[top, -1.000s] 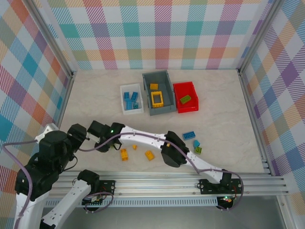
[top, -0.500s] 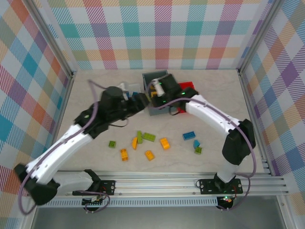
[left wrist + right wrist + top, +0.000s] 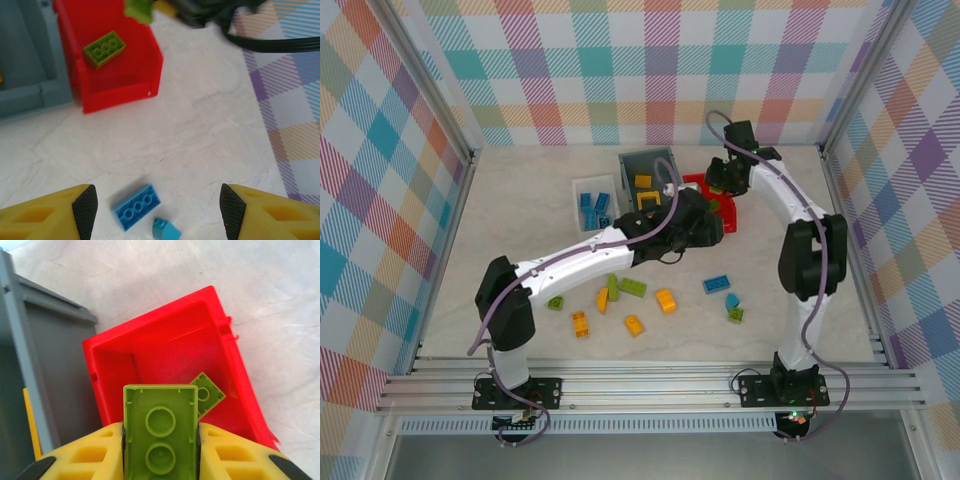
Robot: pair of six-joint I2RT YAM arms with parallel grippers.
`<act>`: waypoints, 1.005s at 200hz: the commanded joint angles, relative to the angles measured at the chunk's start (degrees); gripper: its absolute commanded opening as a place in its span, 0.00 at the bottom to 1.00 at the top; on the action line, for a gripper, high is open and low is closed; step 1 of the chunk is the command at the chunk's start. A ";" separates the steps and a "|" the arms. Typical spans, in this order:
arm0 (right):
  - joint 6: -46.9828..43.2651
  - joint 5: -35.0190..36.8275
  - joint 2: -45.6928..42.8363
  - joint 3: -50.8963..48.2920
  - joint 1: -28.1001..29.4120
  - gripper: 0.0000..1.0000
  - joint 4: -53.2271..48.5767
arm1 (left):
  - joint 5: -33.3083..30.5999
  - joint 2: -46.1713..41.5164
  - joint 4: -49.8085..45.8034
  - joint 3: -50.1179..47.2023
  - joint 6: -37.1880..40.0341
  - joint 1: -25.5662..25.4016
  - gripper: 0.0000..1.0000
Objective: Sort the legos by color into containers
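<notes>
Sorting of studded bricks by colour. A green brick, its hollow underside turned to the right wrist camera, is clamped between the two yellow fingers of the right tool and hangs above the near part of the red bin. A second green brick lies flat on that bin's floor. Just left of the red bin stands the deeper grey bin, which holds yellow bricks. Left of it in turn is the shallow white tray, holding blue bricks.

The left tool hovers over the counter in front of the red bin. Its jaws stand apart with nothing between them. Below it, on the counter, lie a blue brick and, just beside that, a small light-blue piece. A small green piece lies next to these in the overhead view.

Further left on the counter, well apart from the bins, a loose group remains:
- two green bricks side by side,
- an orange piece touching or nearly touching them,
- an orange brick,
- two yellow bricks,
- a single green piece at the far left.

The left arm reaches across the counter above this group. Plaid walls enclose the counter on three sides.
</notes>
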 commanded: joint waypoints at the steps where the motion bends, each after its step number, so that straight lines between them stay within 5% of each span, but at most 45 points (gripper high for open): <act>1: 2.28 -2.09 3.50 4.98 0.18 0.29 -4.61 | -3.46 2.08 -1.43 4.13 2.25 -0.38 0.68; 33: 3.78 -2.91 7.80 8.04 0.22 0.30 -6.11 | -4.32 3.11 -2.33 4.70 2.03 -0.37 0.68; 95: 3.47 -3.47 8.25 10.69 1.13 0.55 -7.10 | -6.27 -1.10 -3.65 0.33 1.05 -0.40 0.67; 150: 1.25 -0.30 -5.35 7.33 3.01 0.58 -7.04 | -7.21 -8.46 -6.28 -8.93 0.71 -0.38 0.68; 201: 2.26 5.91 -29.96 -13.44 7.19 0.55 -6.07 | 0.41 -10.11 -5.26 -15.18 9.48 -0.38 0.71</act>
